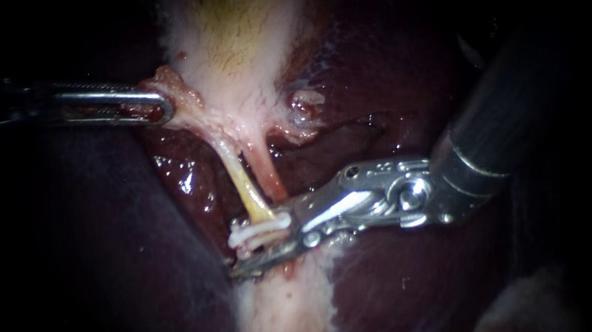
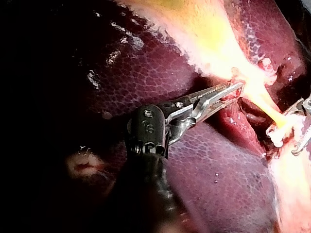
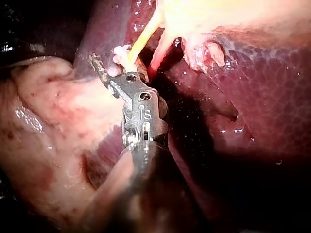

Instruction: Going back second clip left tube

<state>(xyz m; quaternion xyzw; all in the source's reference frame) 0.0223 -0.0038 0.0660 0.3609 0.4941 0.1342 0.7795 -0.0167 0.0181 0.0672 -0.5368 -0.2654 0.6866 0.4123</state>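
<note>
The yellowish left tube (image 1: 243, 185) runs down from the pale gallbladder (image 1: 236, 47), with a reddish right tube (image 1: 270, 175) close beside it. White clips (image 1: 262, 230) sit across the left tube's lower end. My right instrument (image 1: 244, 250) comes in from the right. Its jaws stand open around the clips, with a gap showing and the lower jaw under them. In the right wrist view the clip (image 3: 120, 52) lies between the jaws (image 3: 109, 63). My left instrument (image 1: 164, 109) is shut on the gallbladder's neck tissue and holds it leftward; its jaws (image 2: 235, 90) show the same in the left wrist view.
Dark red liver (image 1: 397, 282) surrounds the tubes on both sides. A ragged pale tissue stump (image 1: 303, 108) sits to the right of the gallbladder's neck. Pale fatty tissue (image 1: 283, 308) lies below the clips. Wet pink tissue (image 3: 53, 131) bulges beside my right instrument's shaft.
</note>
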